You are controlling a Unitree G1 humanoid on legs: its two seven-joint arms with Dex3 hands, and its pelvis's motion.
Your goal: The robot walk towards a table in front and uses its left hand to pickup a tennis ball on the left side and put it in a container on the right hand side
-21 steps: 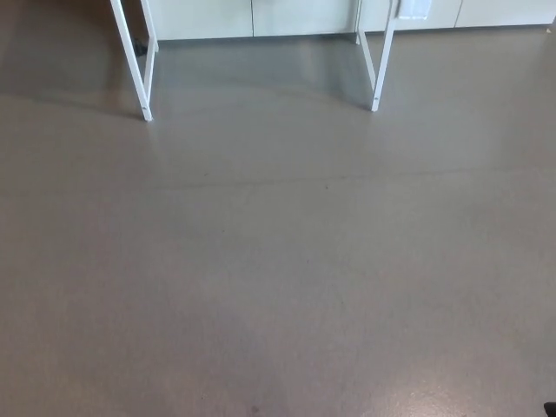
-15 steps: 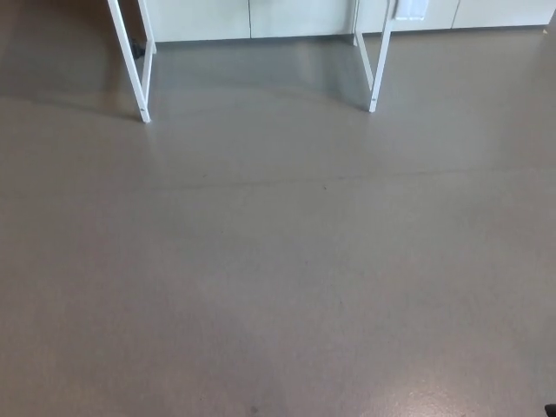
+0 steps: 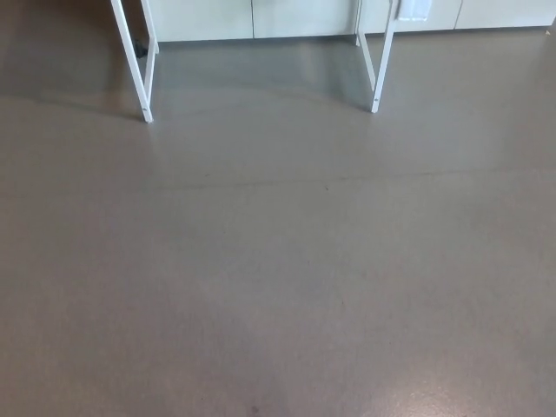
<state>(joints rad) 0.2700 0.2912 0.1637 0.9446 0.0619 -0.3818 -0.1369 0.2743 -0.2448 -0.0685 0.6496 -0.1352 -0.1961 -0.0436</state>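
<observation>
Grey floor (image 3: pixel 278 287) is filling almost the whole head view, with only white table legs (image 3: pixel 130 61) showing along the top edge, before pale cabinets (image 3: pixel 304 16). Neither hand is showing, so I cannot tell how the fingers are set. Both the tennis ball and the container are lying out of sight. The robot is probably only walking up; pickup and placing are not yet begun.
</observation>
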